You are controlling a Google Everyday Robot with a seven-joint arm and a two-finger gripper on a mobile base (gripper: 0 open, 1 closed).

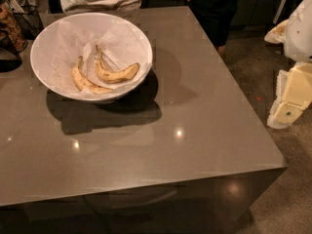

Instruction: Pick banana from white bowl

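Yellow speckled banana (116, 73) lay in white bowl (124, 26) w/ 1 slimmer banana (85, 82), crinkled paper (66, 40) cradling both. Pincer (291, 97) hung at right, off worktop (195, 130), well apart; wide open.

The glossy grey-brown table (195, 106) carries the white bowl (44, 45) on its far left part. Beyond the bowl and to its left, at the table's corner, stands a dark wire basket (22, 16). A dark object (7, 57) sits just left of the bowl. The bowl's shadow spreads over the tabletop in front of it and to its right. The gripper (288, 112) hangs well right of the bowl, past the table's right edge.
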